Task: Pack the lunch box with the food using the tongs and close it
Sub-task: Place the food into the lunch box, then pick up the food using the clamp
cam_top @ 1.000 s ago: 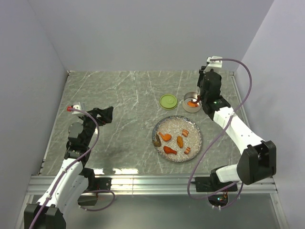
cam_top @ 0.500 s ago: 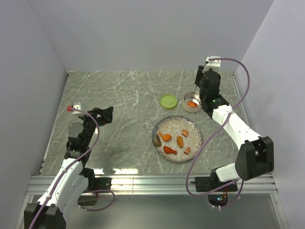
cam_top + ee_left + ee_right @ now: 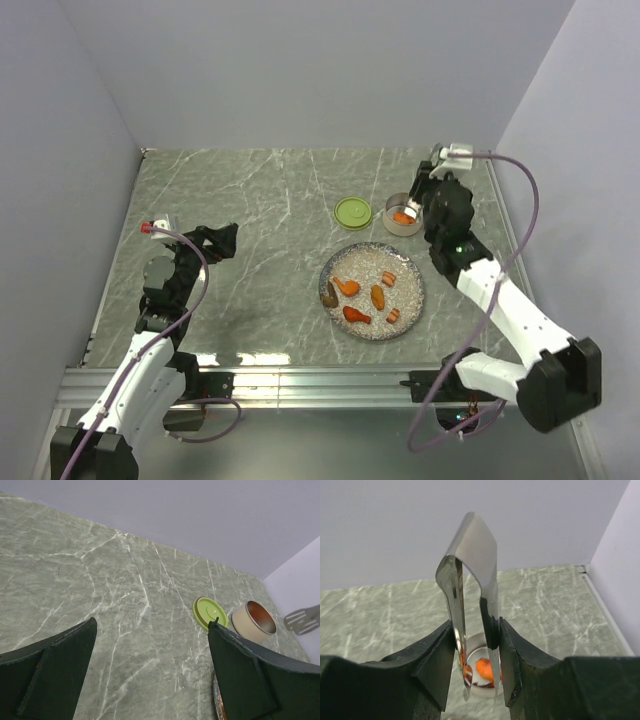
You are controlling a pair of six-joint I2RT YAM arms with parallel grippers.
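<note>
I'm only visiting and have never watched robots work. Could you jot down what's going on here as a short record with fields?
Right tool: shut on the tongs, which point down over the lunch box
Left tool: open, empty, far from everything
Lunch box: open, some orange food inside
Lid: lying flat beside the lunch box
Plate: six pieces left to pack

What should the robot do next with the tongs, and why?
Probably swing the tongs, gripped in the right claw above the lunch box, over to the plate and pick up another piece. The lunch box holds only a little orange food, several pieces lie on the plate, and the green lid lies beside the lunch box.
</note>
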